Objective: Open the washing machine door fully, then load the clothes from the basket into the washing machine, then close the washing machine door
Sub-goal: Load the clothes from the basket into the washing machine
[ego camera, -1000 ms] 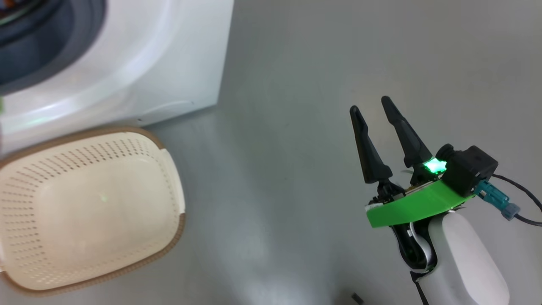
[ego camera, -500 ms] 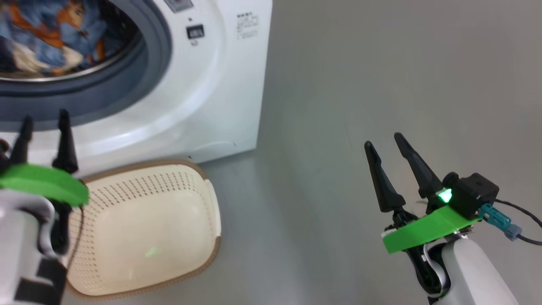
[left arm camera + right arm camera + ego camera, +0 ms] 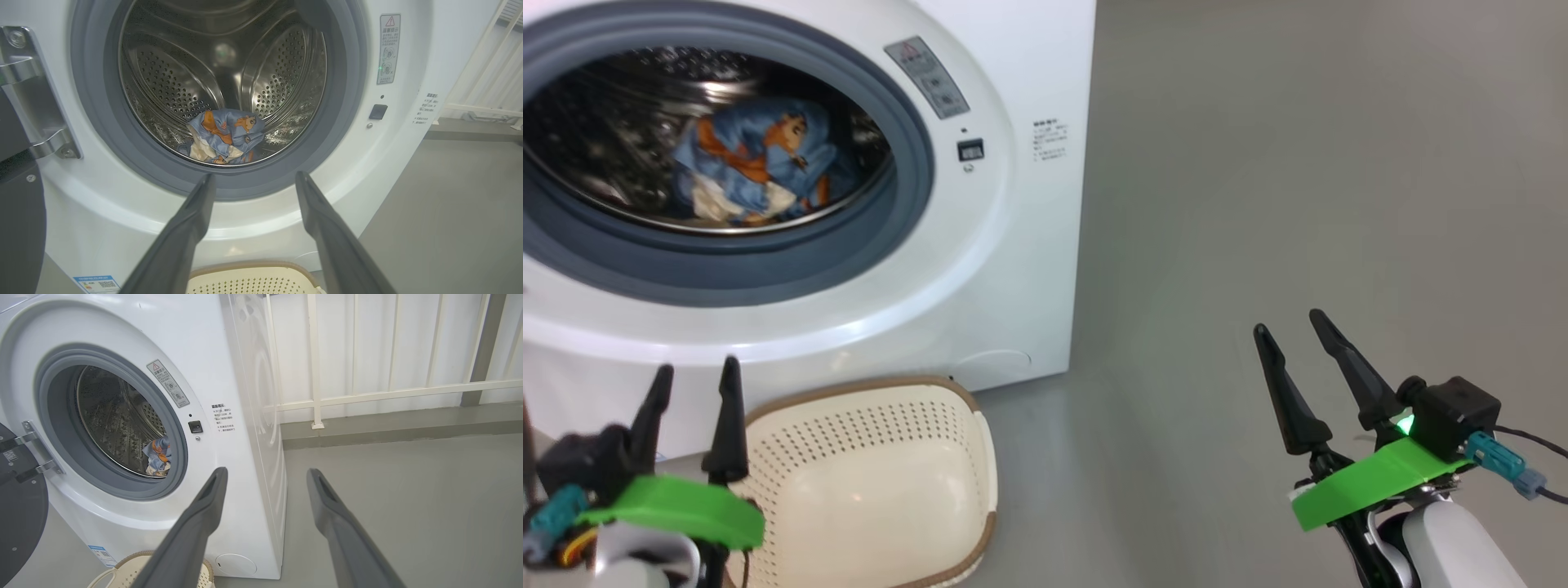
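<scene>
The white washing machine stands at the left with its drum mouth uncovered. The clothes, blue with orange figures, lie bunched at the bottom of the steel drum. The washing machine door hangs swung out on its metal hinge at the left. The cream basket sits on the floor before the machine with nothing in it. My left gripper is open over the basket's left rim, pointing at the drum. My right gripper is open above bare floor to the right.
Grey floor stretches to the right of the machine. A white railing and a low kerb run behind it. A blue label sticker sits low on the machine's front.
The head camera has tilted up, bringing the drum and clothes into view. My left gripper has come into the picture at the lower left. Both grippers stay open.
</scene>
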You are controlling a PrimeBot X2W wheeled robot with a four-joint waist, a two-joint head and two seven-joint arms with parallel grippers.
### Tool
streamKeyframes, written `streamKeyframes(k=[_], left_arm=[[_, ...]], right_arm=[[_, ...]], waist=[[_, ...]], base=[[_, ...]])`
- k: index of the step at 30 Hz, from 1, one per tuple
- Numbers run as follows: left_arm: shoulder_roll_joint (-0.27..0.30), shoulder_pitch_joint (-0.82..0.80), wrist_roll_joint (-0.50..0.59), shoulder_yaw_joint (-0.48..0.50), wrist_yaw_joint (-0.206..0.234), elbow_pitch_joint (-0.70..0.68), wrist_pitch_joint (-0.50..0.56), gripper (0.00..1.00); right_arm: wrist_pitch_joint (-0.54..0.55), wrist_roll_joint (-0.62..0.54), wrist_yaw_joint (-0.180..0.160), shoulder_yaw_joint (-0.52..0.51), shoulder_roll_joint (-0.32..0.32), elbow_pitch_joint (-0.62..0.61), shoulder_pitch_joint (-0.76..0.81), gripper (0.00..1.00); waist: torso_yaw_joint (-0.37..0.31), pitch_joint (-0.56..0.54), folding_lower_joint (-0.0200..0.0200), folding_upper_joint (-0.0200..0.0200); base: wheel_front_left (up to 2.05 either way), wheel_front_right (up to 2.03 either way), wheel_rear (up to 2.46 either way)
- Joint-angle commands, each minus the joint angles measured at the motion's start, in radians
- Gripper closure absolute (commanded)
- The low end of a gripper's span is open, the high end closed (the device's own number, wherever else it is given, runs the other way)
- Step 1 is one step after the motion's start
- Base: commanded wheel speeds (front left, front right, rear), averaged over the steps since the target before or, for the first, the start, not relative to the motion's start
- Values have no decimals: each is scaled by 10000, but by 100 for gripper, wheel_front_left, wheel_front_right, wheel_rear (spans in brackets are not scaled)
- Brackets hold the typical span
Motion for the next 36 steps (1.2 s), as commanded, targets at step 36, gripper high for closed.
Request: streamKeyframes(k=[36], left_arm=[[-295,2171,222,803,192,-2122,-64,0]], right_arm=[[-48,333,16,323,-566,-213,536,0]], waist=[[736,-1188,0,0]], base=[[0,0,0]])
